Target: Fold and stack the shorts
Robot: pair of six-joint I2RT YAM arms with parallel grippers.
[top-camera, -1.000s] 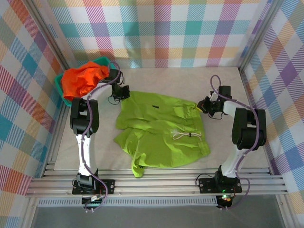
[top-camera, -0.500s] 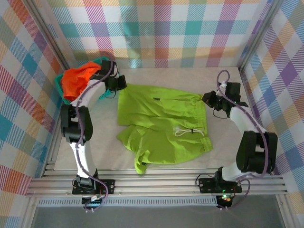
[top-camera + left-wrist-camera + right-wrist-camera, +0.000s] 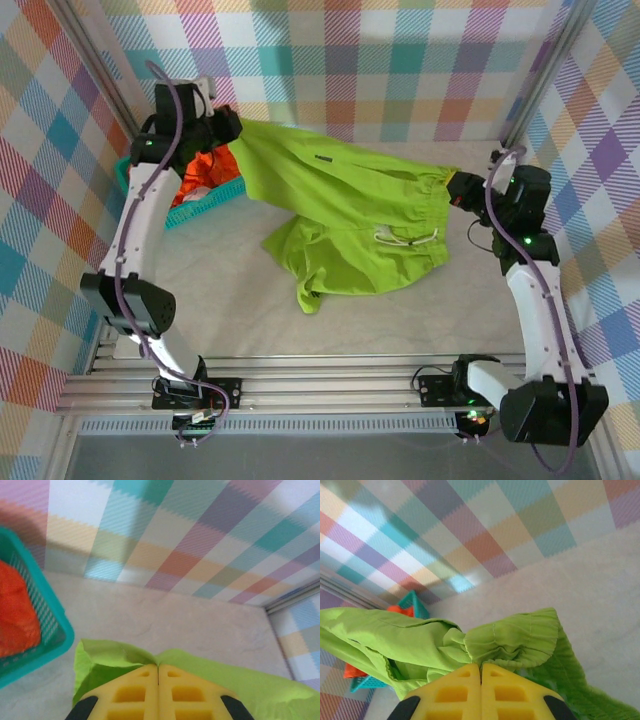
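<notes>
Lime-green soft cloth shorts hang stretched across the table's far half. Both arms reach high, the left gripper clamped on a corner above the teal mesh basket, the right gripper clamped on the gathered waistband at right.
</notes>
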